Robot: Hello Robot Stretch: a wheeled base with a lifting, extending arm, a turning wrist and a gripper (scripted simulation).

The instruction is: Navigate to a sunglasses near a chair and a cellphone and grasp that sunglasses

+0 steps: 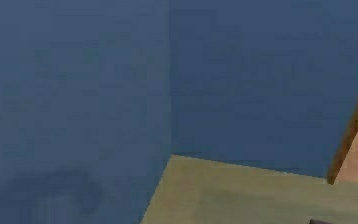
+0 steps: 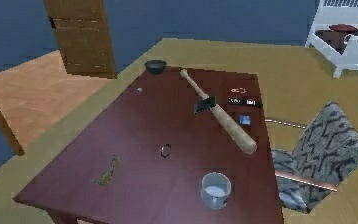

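Two blue walls (image 1: 77, 90) meet in a corner in the forward view, and below them, toward the right, begins an olive carpet (image 1: 237, 195). At the right edge of this view stands a strip of brown wood (image 1: 355, 140). In the arm side view, going from the left, there is a wooden floor (image 2: 37, 95) and behind it a brown wooden door (image 2: 82, 35) in the blue wall. Next comes a dark red-brown surface (image 2: 137, 130), which takes the middle of the view and stands on the olive carpet. On its near left part lie some greenish marks (image 2: 109, 172), too small to name. Near the far edge stands a dark bowl (image 2: 156, 67), and a small ring-like thing (image 2: 165, 151) lies near the middle. A wooden baseball bat (image 2: 222, 115) lies diagonally across the surface, its thin end near the bowl and its thick end toward the chair; a dark thing (image 2: 204, 103) lies against its middle part. Near the front edge stands a pale glass (image 2: 216, 188). Right of the bat, near the right edge of the surface, lies a group of small dark things (image 2: 241, 96), and just beside them a small blue one (image 2: 245, 120). Which of them is the sunglasses and which the cellphone cannot be told. A chair (image 2: 322, 150) with grey patterned cloth stands just beside that edge. At the top right stands white furniture (image 2: 342, 50). The state of the fingers cannot be told.
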